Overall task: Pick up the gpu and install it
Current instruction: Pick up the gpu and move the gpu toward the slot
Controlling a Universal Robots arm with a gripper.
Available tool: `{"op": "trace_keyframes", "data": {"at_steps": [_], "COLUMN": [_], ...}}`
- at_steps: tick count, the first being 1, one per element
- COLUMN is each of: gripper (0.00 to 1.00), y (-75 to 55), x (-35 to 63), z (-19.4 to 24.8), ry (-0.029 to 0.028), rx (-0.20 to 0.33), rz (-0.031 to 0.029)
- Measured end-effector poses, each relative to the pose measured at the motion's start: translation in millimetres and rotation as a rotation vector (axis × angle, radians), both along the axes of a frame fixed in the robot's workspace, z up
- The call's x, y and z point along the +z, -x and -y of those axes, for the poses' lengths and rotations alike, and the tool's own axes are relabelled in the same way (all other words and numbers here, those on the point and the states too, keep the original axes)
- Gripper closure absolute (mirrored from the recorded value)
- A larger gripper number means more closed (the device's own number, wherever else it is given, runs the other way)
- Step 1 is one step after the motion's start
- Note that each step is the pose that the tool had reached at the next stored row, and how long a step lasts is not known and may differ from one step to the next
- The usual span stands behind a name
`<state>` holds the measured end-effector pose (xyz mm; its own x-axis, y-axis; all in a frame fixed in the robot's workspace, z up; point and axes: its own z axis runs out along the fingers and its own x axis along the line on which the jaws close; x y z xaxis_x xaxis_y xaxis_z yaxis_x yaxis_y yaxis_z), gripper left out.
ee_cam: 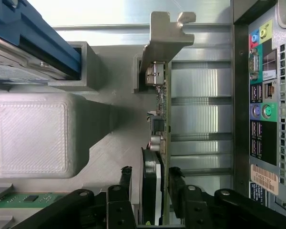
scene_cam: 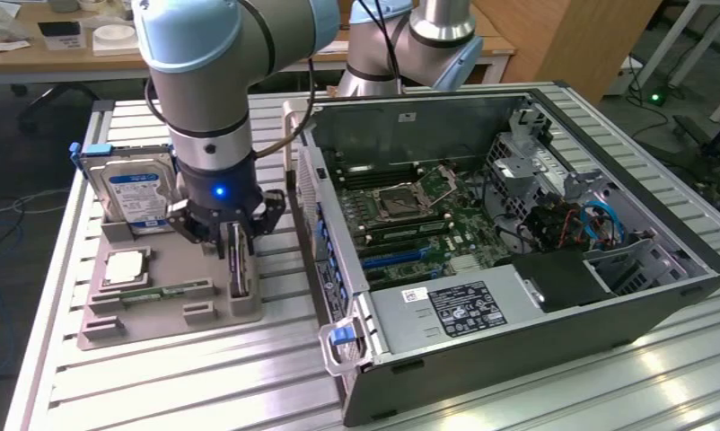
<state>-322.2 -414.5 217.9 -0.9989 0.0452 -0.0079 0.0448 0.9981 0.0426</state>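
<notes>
Slatted metal table (scene_cam: 216,382); grey parts holder (scene_cam: 111,334); open computer case (scene_cam: 552,346)

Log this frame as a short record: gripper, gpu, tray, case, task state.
gripper: partly open, one finger on each side of the gpu, with a gap showing on one side
gpu: standing on edge in its tray slot, not lifted
tray also holds: hard drive, CPU, memory stick
case: open, to the exterior view's right of the tray
install: not yet done
</notes>
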Motion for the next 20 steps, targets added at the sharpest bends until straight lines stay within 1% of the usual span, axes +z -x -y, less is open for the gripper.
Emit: {"op": "trace_keyframes", "data": {"at_steps": [7, 9, 10, 15, 17, 18, 20], "gripper": [0.56, 0.57, 0.64, 0.64, 0.65, 0.72, 0.72], "y": [-0.1, -0.1, -0.1, -0.1, -0.1, -0.1, -0.1], "x": [-1.7, -1.7, -1.7, -1.7, -1.7, -1.7, -1.8], "z": [0.5, 0.5, 0.5, 0.5, 0.5, 0.5, 0.5], "ry": [0.0, 0.0, 0.0, 0.0, 0.0001, 0.0001, 0.0], "rx": [0.0, 0.0, 0.0, 0.0, 0.0, 0.0, 0.0], "rz": [0.0, 0.0, 0.0001, 0.0001, 0.0, -0.0001, 0.0]}}
